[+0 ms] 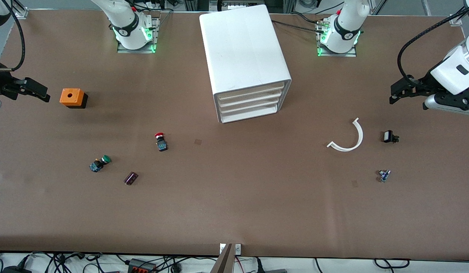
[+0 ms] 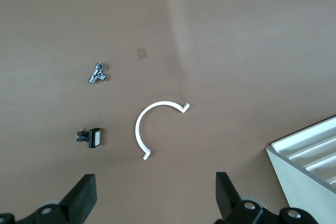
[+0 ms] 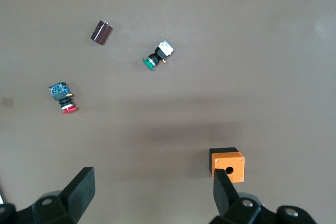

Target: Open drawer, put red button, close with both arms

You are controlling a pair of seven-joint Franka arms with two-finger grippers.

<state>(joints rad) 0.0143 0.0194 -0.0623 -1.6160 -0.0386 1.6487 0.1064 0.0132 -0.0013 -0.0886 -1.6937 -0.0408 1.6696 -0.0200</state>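
Note:
The red button (image 1: pixel 160 141) lies on its side on the brown table, nearer the front camera than the white drawer cabinet (image 1: pixel 245 60); it also shows in the right wrist view (image 3: pixel 64 98). The cabinet's drawers (image 1: pixel 249 103) are shut. My right gripper (image 1: pixel 37 92) is open and empty, up in the air at the right arm's end of the table beside the orange box (image 1: pixel 72 98). My left gripper (image 1: pixel 400 91) is open and empty, up in the air at the left arm's end. The cabinet's corner shows in the left wrist view (image 2: pixel 310 166).
A green-capped button (image 1: pixel 99 163) and a dark cylinder (image 1: pixel 130 178) lie near the red button. A white curved strip (image 1: pixel 350 137), a small black switch (image 1: pixel 389 137) and a small metal part (image 1: pixel 384 175) lie toward the left arm's end.

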